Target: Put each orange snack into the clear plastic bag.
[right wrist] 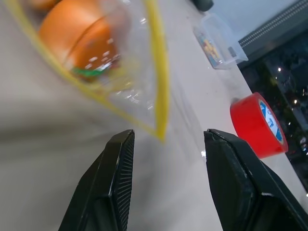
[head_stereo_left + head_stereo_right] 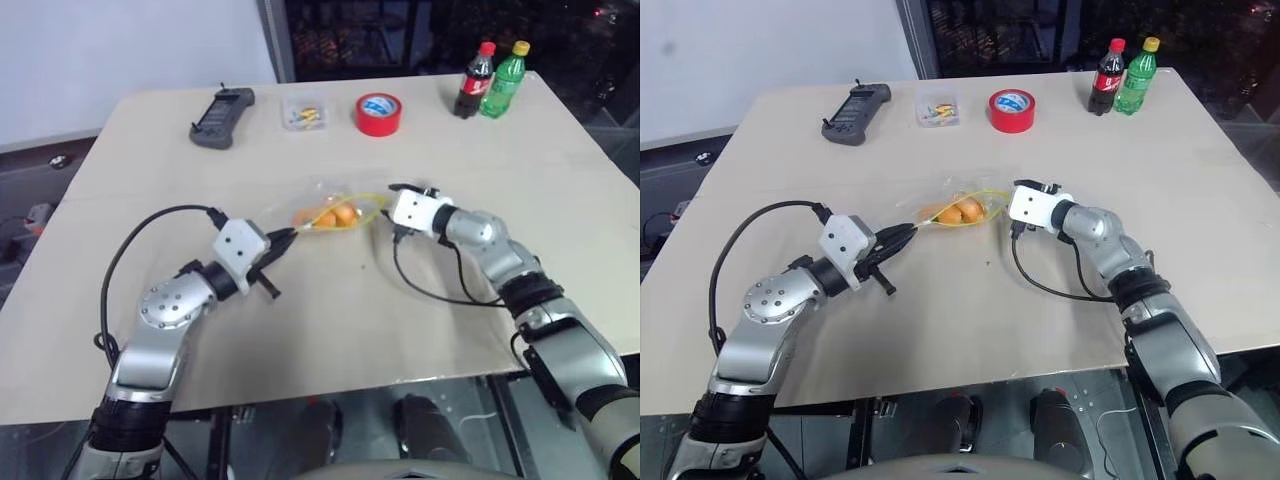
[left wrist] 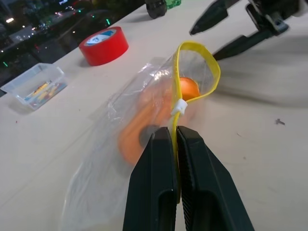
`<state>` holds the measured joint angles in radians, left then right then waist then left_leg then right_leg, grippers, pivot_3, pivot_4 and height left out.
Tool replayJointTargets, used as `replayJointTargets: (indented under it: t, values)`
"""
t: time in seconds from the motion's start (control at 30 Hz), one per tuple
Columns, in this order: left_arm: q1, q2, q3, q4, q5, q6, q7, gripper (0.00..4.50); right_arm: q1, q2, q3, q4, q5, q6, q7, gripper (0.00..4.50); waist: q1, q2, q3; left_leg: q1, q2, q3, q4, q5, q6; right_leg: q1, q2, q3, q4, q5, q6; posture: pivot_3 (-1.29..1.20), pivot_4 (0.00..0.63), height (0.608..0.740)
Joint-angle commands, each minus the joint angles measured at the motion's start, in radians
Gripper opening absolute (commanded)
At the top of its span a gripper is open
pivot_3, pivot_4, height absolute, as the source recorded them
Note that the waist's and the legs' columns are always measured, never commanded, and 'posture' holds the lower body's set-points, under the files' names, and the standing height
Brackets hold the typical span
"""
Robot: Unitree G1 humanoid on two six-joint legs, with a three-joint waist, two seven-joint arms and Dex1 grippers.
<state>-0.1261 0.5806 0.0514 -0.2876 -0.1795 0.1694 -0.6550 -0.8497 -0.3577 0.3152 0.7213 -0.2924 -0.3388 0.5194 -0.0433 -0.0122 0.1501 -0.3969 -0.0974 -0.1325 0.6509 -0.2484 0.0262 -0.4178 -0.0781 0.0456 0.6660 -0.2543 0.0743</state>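
The clear plastic bag lies mid-table, its yellow strip looped open at the mouth. Two orange snacks show through the plastic: one just behind the mouth and one deeper in, with a dark spot. My left gripper is shut on the yellow strip at the bag's near corner. My right gripper is open at the far end of the mouth, with the tip of the strip just ahead of its fingers and nothing between them. In the head view it sits right of the bag.
Along the table's far side stand a black handheld controller, a small clear box, a red tape roll, a cola bottle and a green bottle. Black cables trail from both wrists onto the table.
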Motion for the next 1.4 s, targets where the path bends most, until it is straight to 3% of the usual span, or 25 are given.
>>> replayJointTargets:
  t: [0.03,0.23,0.47,0.73,0.87,1.03,1.27,1.4]
  values:
    - [0.004,0.014,0.024,-0.051,-0.004,-0.013,0.0,0.0,-0.033,-0.002,-0.019,-0.012,0.019,-0.025,0.018,2.33,0.001,0.0,0.0,0.0,0.0,0.0,0.0,0.0,0.0,0.0,0.0,0.0,0.0,0.0,0.0,0.0,0.15,0.74]
    - [0.01,0.015,0.027,-0.059,-0.005,-0.012,0.005,0.0,-0.051,0.015,-0.014,0.023,0.019,-0.043,0.044,2.33,0.001,0.0,0.0,0.0,0.0,0.0,0.0,0.0,0.0,0.0,0.0,0.0,0.0,0.0,0.0,0.0,0.15,0.74]
    - [0.021,0.02,0.034,-0.064,-0.01,-0.017,0.0,0.0,-0.086,0.031,-0.016,0.107,0.018,-0.08,0.051,0.11,-0.001,0.0,0.0,0.0,0.0,0.0,0.0,0.0,0.0,0.0,0.0,0.0,0.0,0.0,0.0,0.0,0.15,0.74]
    - [-0.071,0.02,0.033,0.022,-0.012,-0.025,-0.007,0.0,-0.162,-0.003,-0.069,0.188,0.029,-0.08,-0.009,0.11,0.002,0.0,0.0,0.0,0.0,0.0,0.0,0.0,0.0,0.0,0.0,0.0,0.0,0.0,0.0,0.0,0.15,0.74]
    - [-0.258,0.012,0.022,0.196,0.031,-0.079,0.016,0.0,-0.254,-0.062,-0.096,0.256,-0.007,-0.047,-0.154,0.11,0.005,0.0,0.0,0.0,-0.001,-0.001,0.0,0.0,0.0,0.0,0.0,-0.001,0.0,0.0,0.0,0.0,0.15,0.74]
    - [-0.471,-0.027,-0.011,0.374,0.08,-0.174,0.039,0.0,-0.29,-0.151,-0.146,0.219,-0.009,-0.023,-0.236,0.11,0.001,0.0,0.0,-0.002,-0.002,-0.002,0.0,0.0,0.0,0.0,-0.001,-0.002,-0.002,0.0,0.0,0.0,0.15,0.74]
    - [-0.463,-0.057,-0.012,0.395,0.063,-0.206,0.016,0.0,0.008,-0.205,-0.194,-0.231,0.141,0.19,0.01,0.11,-0.019,0.0,0.0,-0.003,-0.001,-0.002,-0.002,0.0,0.001,-0.002,-0.003,0.0,-0.004,0.0,0.0,0.0,0.15,0.74]
    - [-0.412,-0.053,0.004,0.367,0.05,-0.186,0.016,0.0,0.192,-0.141,-0.147,-0.515,0.224,0.375,0.119,1.39,-0.03,0.0,0.0,-0.002,-0.001,-0.001,0.0,0.0,0.001,-0.003,-0.003,0.003,0.001,0.0,0.0,0.0,0.15,0.74]
